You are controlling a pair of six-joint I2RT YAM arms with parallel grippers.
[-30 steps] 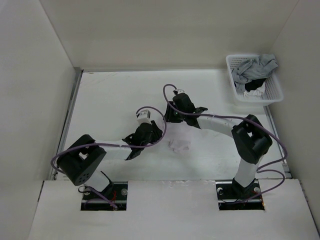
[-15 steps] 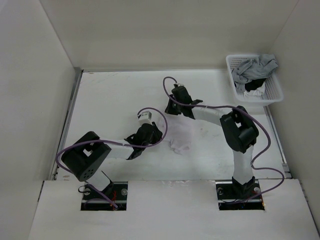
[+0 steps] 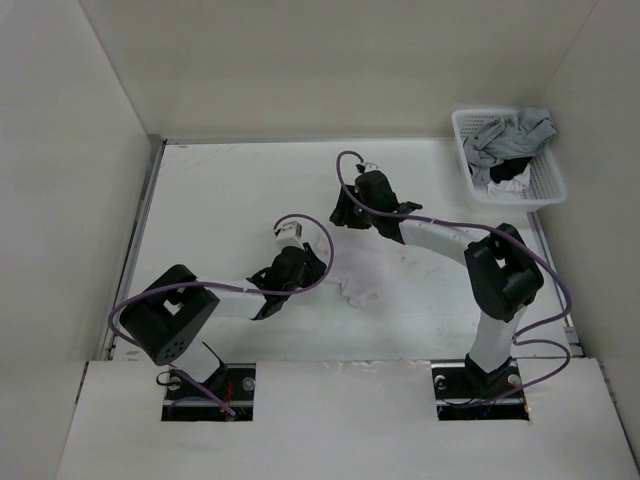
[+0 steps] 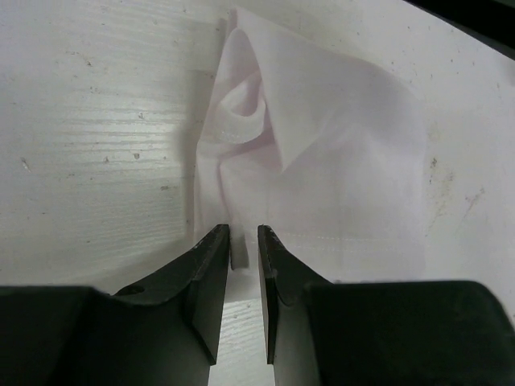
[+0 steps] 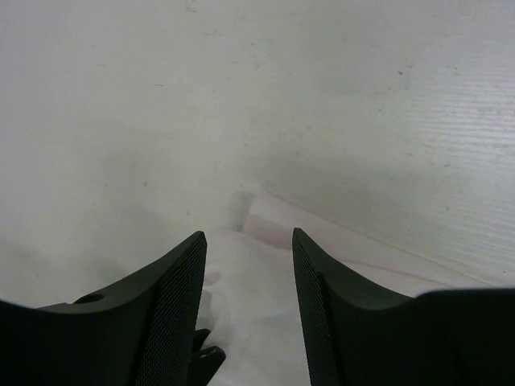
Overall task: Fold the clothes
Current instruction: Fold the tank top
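Mid-table, the clothes (image 3: 362, 275), one thin white garment, lie crumpled in a small heap between my two arms. They are well apart from the white basket (image 3: 549, 187) in the far right corner, which holds a grey garment (image 3: 510, 132) and a small black garment (image 3: 506, 168).

My left end effector (image 4: 244, 233) sits low at the heap's left side. Its jaws are drawn in to a narrow slot, and the near left corner of the clothes lies ungripped beneath the fingertips. In the left wrist view, the hemmed edge runs off to the right from that corner. The rest of the fabric spreads away from it in soft folds, with a rolled curl of hem towards the far left.

My right end effector (image 5: 245, 235) hangs over the heap's far edge with its jaws standing well apart, gripping nothing. In the right wrist view, the pale cloth shows in the gap between its two fingers and beneath them, and I cannot tell whether the tips brush it. Beyond them there is only the scuffed white table (image 3: 220, 200).
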